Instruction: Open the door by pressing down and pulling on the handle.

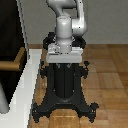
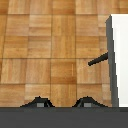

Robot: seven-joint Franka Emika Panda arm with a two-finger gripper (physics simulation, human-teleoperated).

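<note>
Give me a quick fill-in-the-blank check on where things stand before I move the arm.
1. The small brown wooden lever handle sits at the exterior view's ____ edge.
2. The floor is ____ parquet.
3. The gripper is ____ from the handle.
4. The black ribbed pedestal stands on the ____.

Missing words: left; wooden; apart; floor.

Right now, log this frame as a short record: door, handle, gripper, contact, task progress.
door: dark upright panel at the exterior view's left
handle: tan bar with brown stub, sticking out from the door
gripper: pointing down in front of the black pedestal, whether open or shut unclear
contact: none, gripper apart from handle
task progress: handle not yet pressed
</note>
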